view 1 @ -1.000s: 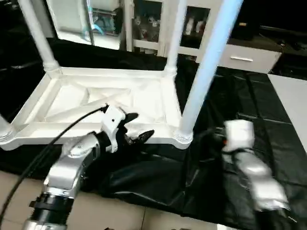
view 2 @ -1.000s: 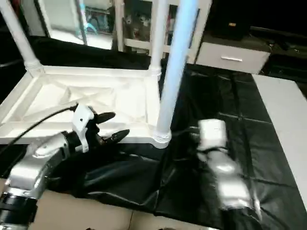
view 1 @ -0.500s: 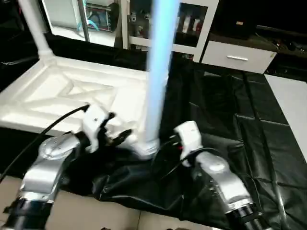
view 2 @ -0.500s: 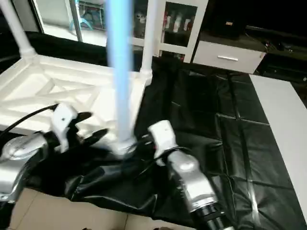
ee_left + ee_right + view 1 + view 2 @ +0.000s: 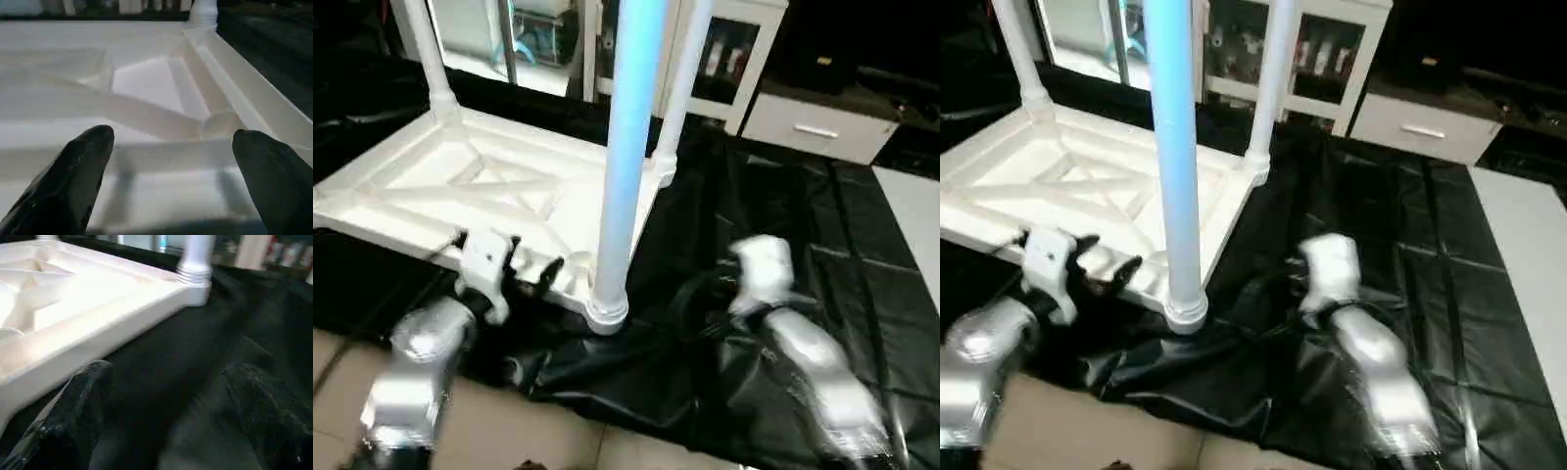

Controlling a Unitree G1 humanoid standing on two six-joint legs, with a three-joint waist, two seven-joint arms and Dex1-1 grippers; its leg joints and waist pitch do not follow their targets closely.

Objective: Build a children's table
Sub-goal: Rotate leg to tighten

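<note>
Black-draped work table [image 5: 783, 255]: upturned tabletop [image 5: 480, 186] just ahead of left hand [image 5: 530, 266], spread wide; right hand [image 5: 166, 396] wide, empty.

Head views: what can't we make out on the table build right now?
- Fourth leg: nearest-left corner of the tabletop is cut off by the picture edge, so seating there is unknown.
- Near leg: top cut off by the upper edge.
- Right gripper: in the head views only its blurred white wrist housing faces the camera.
</note>
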